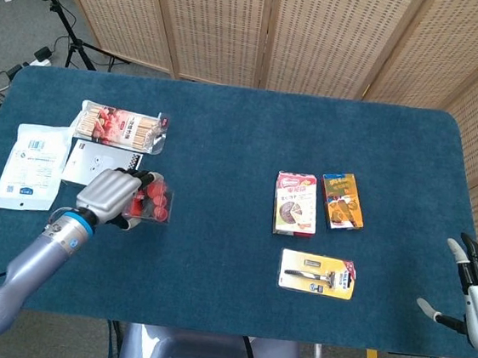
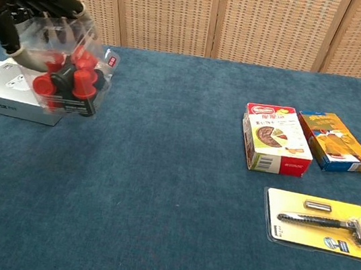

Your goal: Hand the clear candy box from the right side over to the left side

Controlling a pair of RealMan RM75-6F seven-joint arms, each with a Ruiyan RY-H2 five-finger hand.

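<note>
The clear candy box (image 1: 149, 203) (image 2: 68, 76), filled with red and dark candies, hangs above the blue table, tilted. My left hand (image 1: 111, 195) (image 2: 23, 11) grips it from the left, fingers wrapped around its top. It is over the left part of the table, close to the white checkered box (image 1: 102, 166) (image 2: 10, 90). My right hand (image 1: 477, 294) shows only in the head view, at the table's front right corner, open with fingers spread and holding nothing.
On the left lie a snack packet (image 1: 122, 126), the white checkered box and a white pouch (image 1: 31, 165). On the right lie a red-and-white box (image 1: 294, 204) (image 2: 276, 138), an orange box (image 1: 342, 201) (image 2: 333, 141) and a razor pack (image 1: 318, 274) (image 2: 322, 223).
</note>
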